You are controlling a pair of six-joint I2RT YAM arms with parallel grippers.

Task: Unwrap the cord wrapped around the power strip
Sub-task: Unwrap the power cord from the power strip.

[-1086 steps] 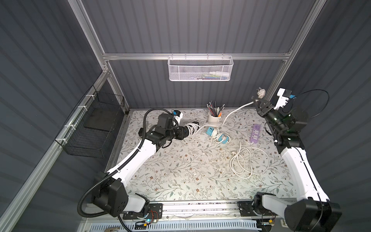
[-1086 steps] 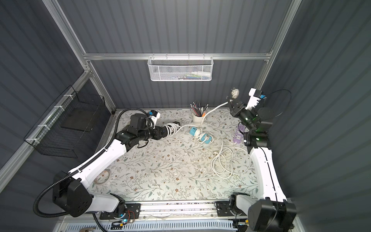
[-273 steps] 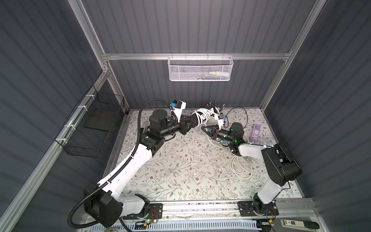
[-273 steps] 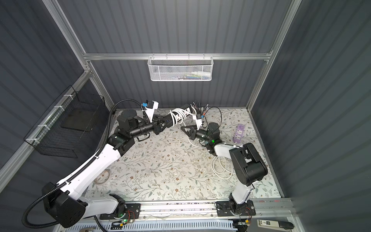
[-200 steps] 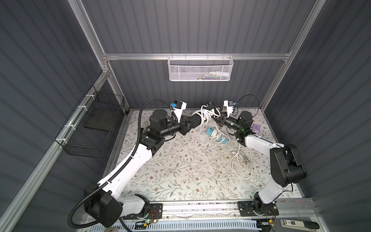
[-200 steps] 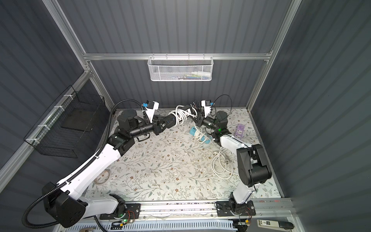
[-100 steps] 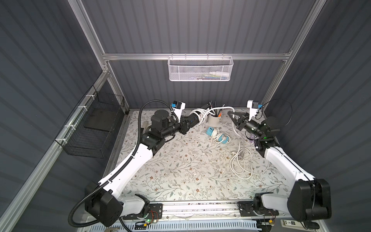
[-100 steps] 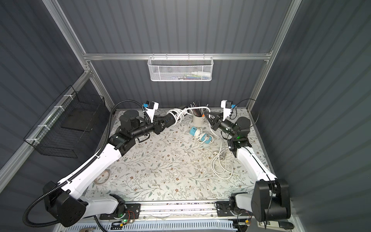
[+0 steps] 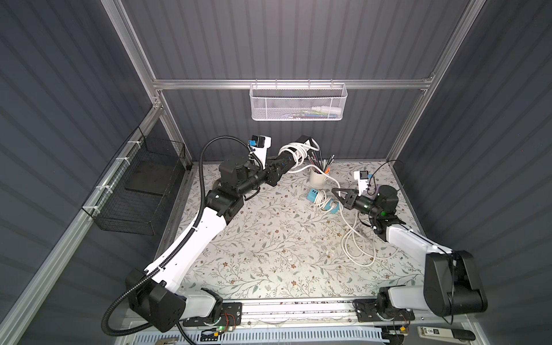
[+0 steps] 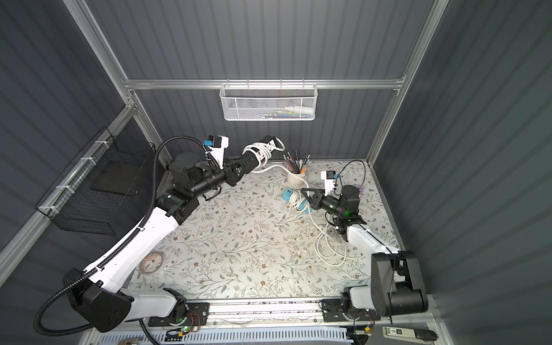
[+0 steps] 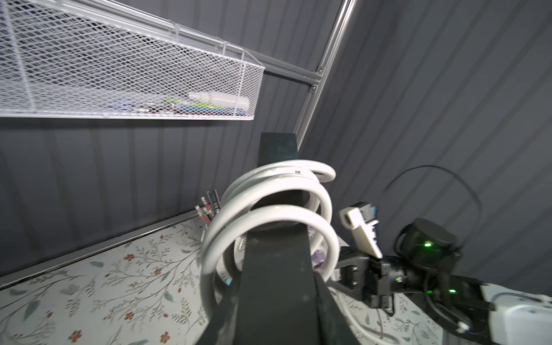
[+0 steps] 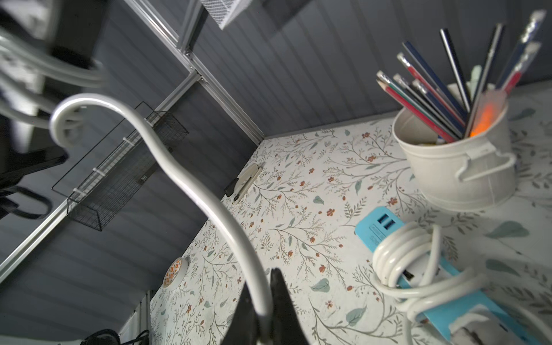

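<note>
Now: slack cord (image 9: 346,240) lies looped on the table (image 9: 268,254), on the near side of the pencil cup (image 9: 316,180). Closer to the cup, the right gripper (image 9: 335,191), pinched shut on the cord, has within the last second backed off from the power strip (image 9: 302,140) and dropped beside a blue strip (image 9: 312,195). Beyond the cup, the left gripper (image 9: 283,162) is clamped on the power strip, held aloft, a few turns still wrapped. Judgement: one more turn pulled free; unwrapping partway done.
</note>
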